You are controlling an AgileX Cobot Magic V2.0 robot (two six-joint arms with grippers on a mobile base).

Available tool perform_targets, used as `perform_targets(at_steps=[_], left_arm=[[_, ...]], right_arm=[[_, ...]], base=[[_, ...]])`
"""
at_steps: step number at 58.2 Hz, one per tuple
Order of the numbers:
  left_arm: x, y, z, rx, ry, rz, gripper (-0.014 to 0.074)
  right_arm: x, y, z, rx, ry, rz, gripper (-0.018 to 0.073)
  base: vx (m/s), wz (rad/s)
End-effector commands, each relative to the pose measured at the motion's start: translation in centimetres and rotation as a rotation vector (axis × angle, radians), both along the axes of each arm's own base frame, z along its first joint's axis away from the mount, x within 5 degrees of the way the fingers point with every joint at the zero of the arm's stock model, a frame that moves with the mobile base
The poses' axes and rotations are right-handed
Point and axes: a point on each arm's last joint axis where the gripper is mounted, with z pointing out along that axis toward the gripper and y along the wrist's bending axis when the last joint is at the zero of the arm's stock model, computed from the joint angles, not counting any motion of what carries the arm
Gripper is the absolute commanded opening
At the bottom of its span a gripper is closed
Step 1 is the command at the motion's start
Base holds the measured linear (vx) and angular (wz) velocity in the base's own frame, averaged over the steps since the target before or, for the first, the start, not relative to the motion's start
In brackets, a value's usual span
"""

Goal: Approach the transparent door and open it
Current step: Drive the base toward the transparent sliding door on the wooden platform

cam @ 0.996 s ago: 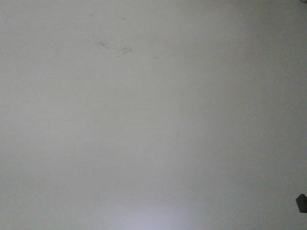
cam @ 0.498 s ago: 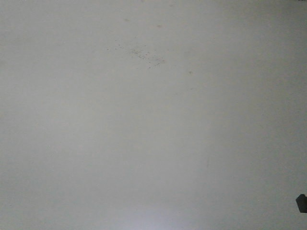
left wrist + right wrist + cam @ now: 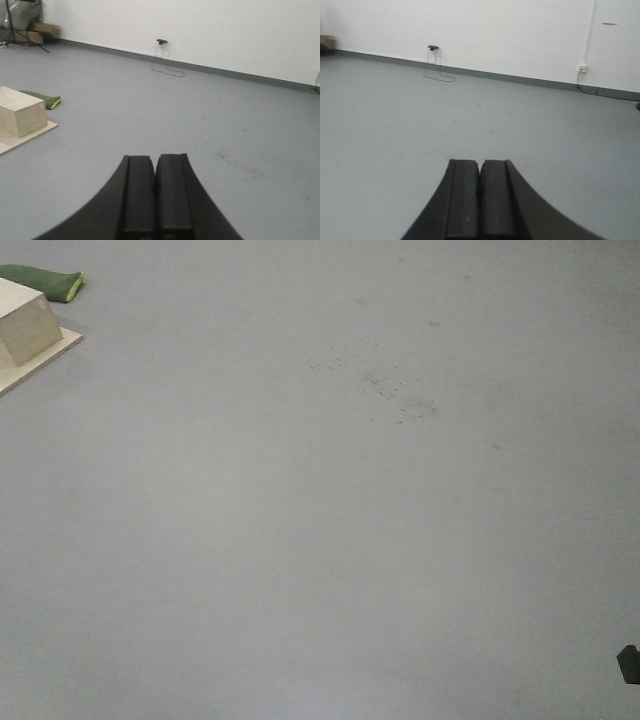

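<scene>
The transparent door is out of view in every frame. My left gripper (image 3: 155,159) is shut and empty, its black fingers pressed together above bare grey floor (image 3: 150,110). My right gripper (image 3: 480,163) is also shut and empty over the same grey floor (image 3: 420,125). The front view looks down at the floor (image 3: 320,540), with a patch of dark specks (image 3: 395,395) at upper middle.
A pale wooden block on a flat board (image 3: 20,115) (image 3: 25,330) stands at the left, with a green cloth (image 3: 45,98) (image 3: 45,282) behind it. A white wall with grey skirting (image 3: 225,30) (image 3: 520,35) lies ahead, with a cable and socket (image 3: 162,47) (image 3: 434,55). Cardboard boxes (image 3: 37,32) sit far left.
The floor specks have slid right and down in the front view. The wooden block and green cloth have come into view at the upper left. The base is turning left.
</scene>
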Motion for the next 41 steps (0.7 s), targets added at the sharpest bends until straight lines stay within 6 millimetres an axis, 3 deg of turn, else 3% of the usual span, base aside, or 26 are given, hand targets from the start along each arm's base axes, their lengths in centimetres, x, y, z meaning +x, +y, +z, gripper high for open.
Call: perform_targets(at_steps=[1, 41], left_arm=[[-0.05, -0.07, 0.59, -0.005, -0.091, -0.008, 0.0003], [-0.05, -0.07, 0.59, -0.005, -0.091, -0.008, 0.0003]], right_arm=[[-0.05, -0.09, 0.65, -0.011, -0.087, -0.011, -0.0003], [-0.05, -0.09, 0.65, -0.011, -0.087, -0.011, -0.0003]], base=[[0.52, 0.46], [0.52, 0.53]])
